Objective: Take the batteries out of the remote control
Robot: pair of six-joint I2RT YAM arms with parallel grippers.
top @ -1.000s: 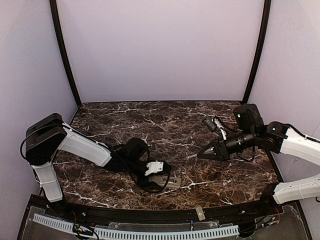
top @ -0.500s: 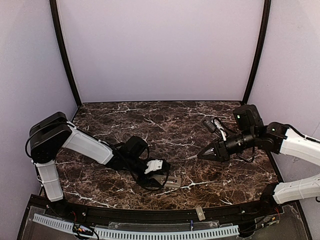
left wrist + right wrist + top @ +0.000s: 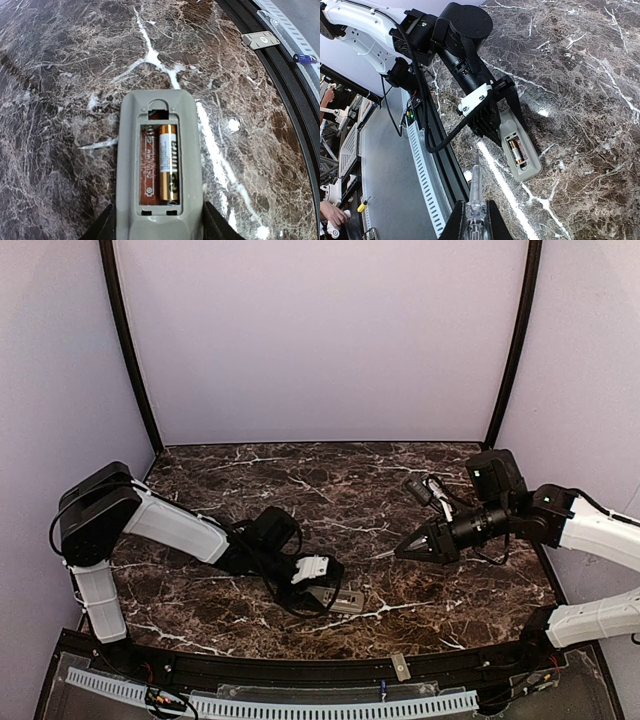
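The remote control (image 3: 160, 115) lies back-up on the marble table, its battery recess uncovered. One gold-and-white battery (image 3: 169, 162) sits in the right slot; the left slot shows only a brown board and a spring. My left gripper (image 3: 159, 226) is shut on the remote's near end, a black finger against each side. From above, the remote (image 3: 345, 601) pokes out from under that gripper (image 3: 322, 590). My right gripper (image 3: 476, 222) is shut on a clear-handled screwdriver (image 3: 475, 200), whose tip hangs above the table short of the remote (image 3: 522, 150). This gripper (image 3: 408, 548) hovers to the remote's right.
A short flat grey cover piece (image 3: 260, 39) rests on the black front rim (image 3: 450, 665), with a small blue object (image 3: 304, 58) beside it. A perforated white strip (image 3: 300, 706) runs below the rim. Purple walls enclose the marble table (image 3: 330, 490).
My left gripper's jaws have narrowed onto the remote, and that arm has shifted slightly to the right. The right arm and its screwdriver have stayed where they were.
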